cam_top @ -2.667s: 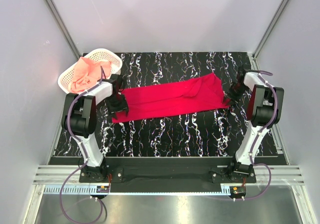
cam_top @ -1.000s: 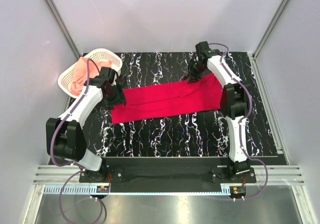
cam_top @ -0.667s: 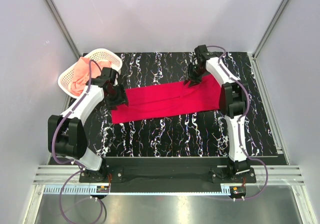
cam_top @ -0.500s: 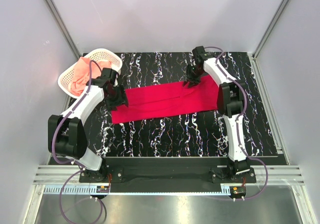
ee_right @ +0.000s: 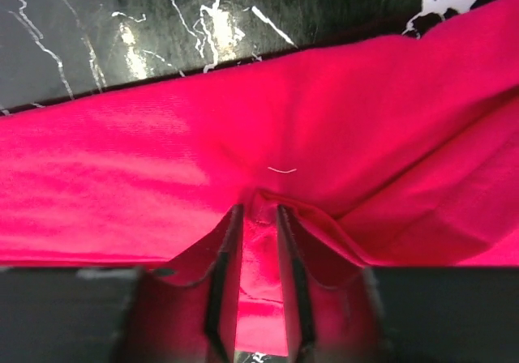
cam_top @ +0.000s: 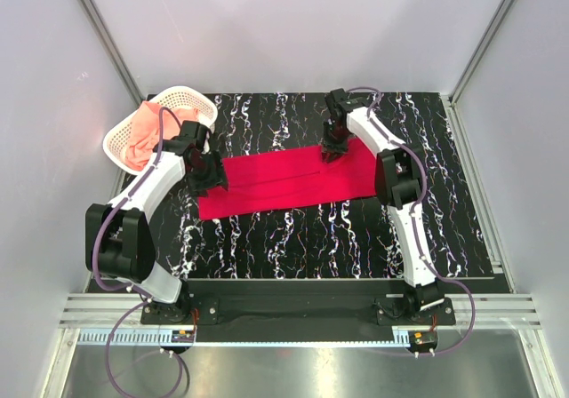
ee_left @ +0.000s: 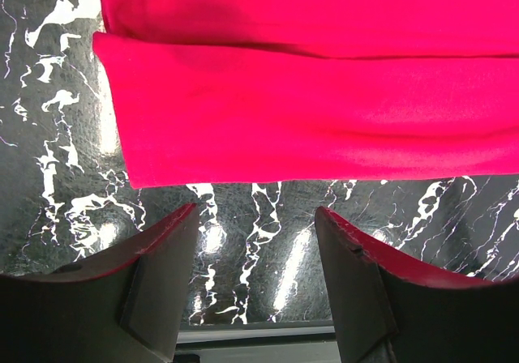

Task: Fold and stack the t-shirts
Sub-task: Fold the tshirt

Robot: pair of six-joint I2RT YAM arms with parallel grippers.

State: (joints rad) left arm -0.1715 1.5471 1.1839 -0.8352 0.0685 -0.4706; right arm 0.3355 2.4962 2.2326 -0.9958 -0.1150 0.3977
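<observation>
Far left: pink shirt (cam_top: 142, 136) heaped in the white basket (cam_top: 191, 94), unfolded. Next along, left gripper (ee_left: 255, 217) spread wide, holding nothing, hovering over the left end of the red shirt (cam_top: 284, 178). Risks missing the hem if brought straight down, closing on tabletop alone. Across the middle, red shirt laid flat on the table as a long band. At its far edge, right of centre, right gripper (ee_right: 258, 217) nearly closed, pinching a small ridge of red cloth. Could catch only the top layer and peel the fold open on lifting. Could also drag the whole band askew if pulled with the left end unheld, spoiling the fold.
</observation>
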